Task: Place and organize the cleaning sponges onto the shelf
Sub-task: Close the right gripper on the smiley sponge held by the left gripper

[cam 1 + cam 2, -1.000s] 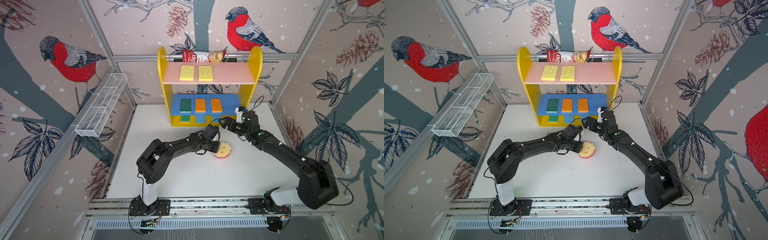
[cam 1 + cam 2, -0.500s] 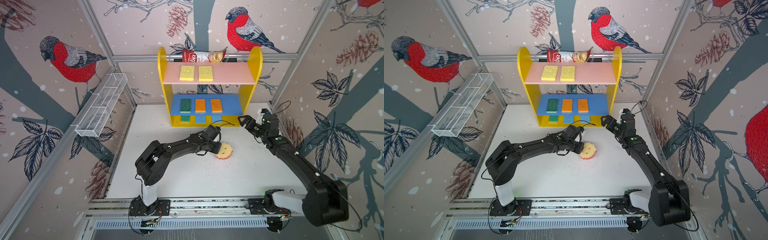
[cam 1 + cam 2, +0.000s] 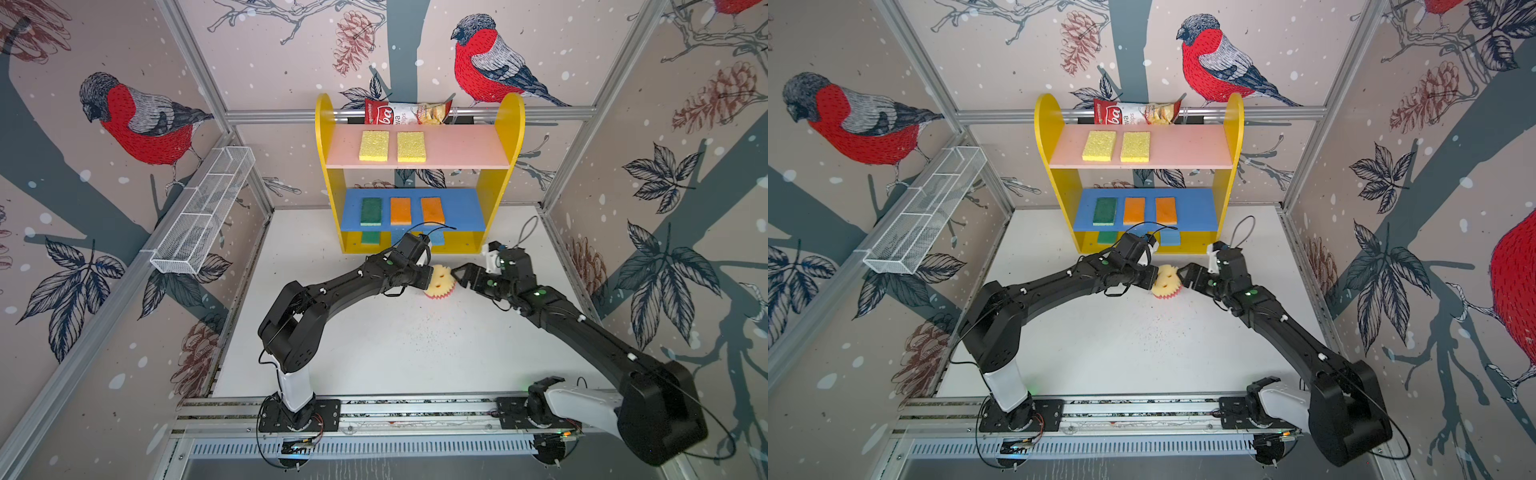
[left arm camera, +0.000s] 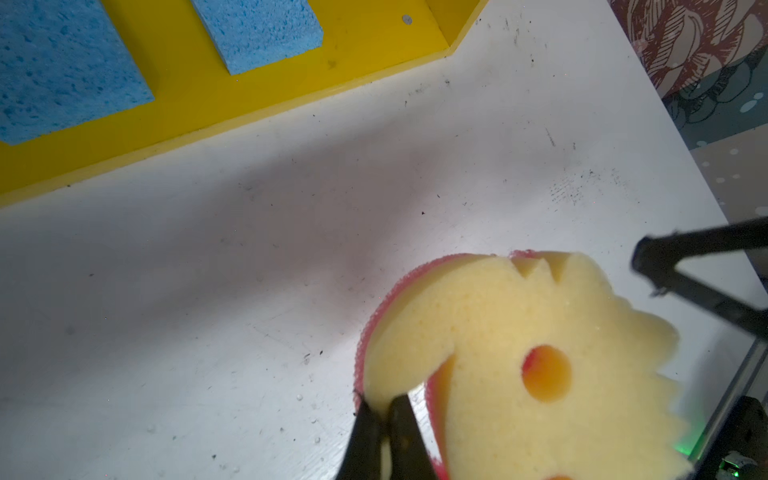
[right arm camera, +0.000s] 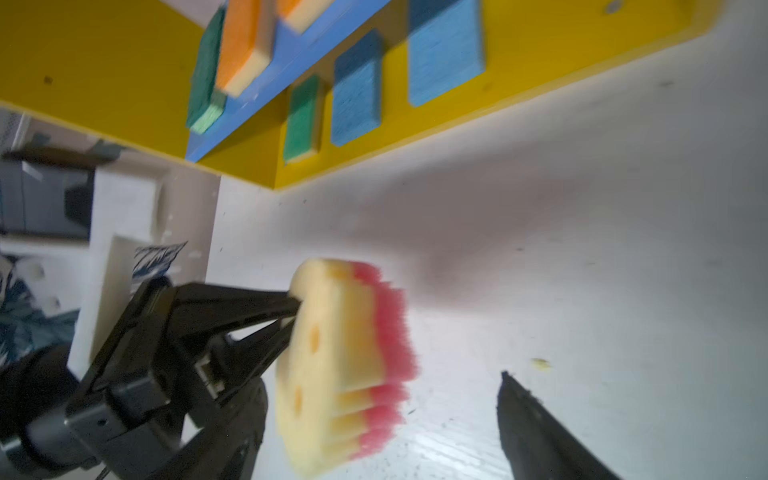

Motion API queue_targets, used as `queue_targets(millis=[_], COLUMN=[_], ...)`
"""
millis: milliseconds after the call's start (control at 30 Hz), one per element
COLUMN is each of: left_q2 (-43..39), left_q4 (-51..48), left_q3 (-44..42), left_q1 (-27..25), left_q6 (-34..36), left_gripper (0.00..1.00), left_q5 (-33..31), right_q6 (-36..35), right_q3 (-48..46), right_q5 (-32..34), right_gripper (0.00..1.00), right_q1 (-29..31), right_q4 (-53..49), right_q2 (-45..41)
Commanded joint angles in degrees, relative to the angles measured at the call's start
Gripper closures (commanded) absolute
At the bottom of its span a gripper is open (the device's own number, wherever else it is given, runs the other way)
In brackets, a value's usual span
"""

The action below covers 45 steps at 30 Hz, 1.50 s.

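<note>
The round pale-yellow smiley sponge [image 3: 441,283] with a pink underside hangs tilted just above the white table, in front of the shelf [image 3: 329,166]. My left gripper [image 3: 429,277] is shut on its edge; the left wrist view shows the fingertips [image 4: 384,405] pinching the foam [image 4: 519,353]. From the right, my right gripper [image 3: 457,277] stands open close against the sponge's far edge; one finger [image 5: 536,428] shows beside the sponge [image 5: 332,365]. Two yellow sponges [image 3: 392,146] lie on the pink board. A green and two orange ones [image 3: 401,210] lie on the blue board, and green and blue ones [image 4: 257,29] on the base.
A white wire-mesh basket [image 3: 199,220] hangs on the left wall. A red-and-white chips bag [image 3: 405,113] lies behind the shelf top. Crumbs [image 3: 424,332] dot the table in front of the sponge. A metal rail [image 3: 374,411] with both arm bases runs along the front.
My right gripper swung out to the right of the shelf, then came back left and down to the sponge's far edge, still open. The left gripper keeps holding the sponge and has lifted it a little, back toward the shelf.
</note>
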Motion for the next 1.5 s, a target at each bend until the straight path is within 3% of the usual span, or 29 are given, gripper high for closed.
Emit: queue_targets(millis=[0, 200, 300, 633, 733, 1000, 1167, 1267, 1400, 1467], left_q2=[-1.26, -4.60, -5.73, -6.06, -6.32, -6.69, -6.99, -7.28, -8.91, -10.50], left_q4=[-1.32, -1.05, -0.95, -1.27, -0.92, -0.70, -0.70, -0.89, -0.72, 0.02], left_q3=[0.45, -1.69, -2.30, -2.01, -2.06, -1.55, -1.56, -1.04, -1.08, -2.05], left_q1=[0.06, 0.19, 0.49, 1.56, 1.69, 1.73, 1.78, 1.80, 1.83, 1.91], left_q6=[0.73, 0.34, 0.26, 0.49, 0.35, -0.26, -0.67, -0.73, -0.89, -1.48], left_gripper=[0.97, 0.97, 0.96, 0.96, 0.96, 0.96, 0.95, 0.83, 0.40, 0.23], left_q5=[-0.65, -1.85, -2.14, -2.33, -1.74, -0.66, -0.59, -0.56, -1.23, -3.62], right_q6=[0.33, 2.55, 2.71, 4.89, 6.02, 8.40, 7.54, 7.61, 7.33, 6.13], right_q3=[1.73, 2.11, 1.58, -0.46, -2.29, -3.15, -2.20, -1.96, -0.85, 0.66], right_q5=[0.83, 0.84, 0.80, -0.58, -1.75, -4.71, -4.62, -4.71, -4.40, -3.54], right_gripper=[0.13, 0.14, 0.20, 0.18, 0.26, 0.67, 0.81, 0.94, 1.00, 1.00], right_q1=[3.00, 4.02, 4.02, 2.99, 2.59, 2.72, 2.74, 2.84, 3.08, 2.98], right_q4=[2.50, 4.99, 6.01, 9.95, 13.50, 16.83, 16.40, 16.84, 16.85, 15.18], right_q2=[3.63, 6.47, 5.90, 1.13, -0.27, 1.59, 1.50, 1.50, 1.33, 1.11])
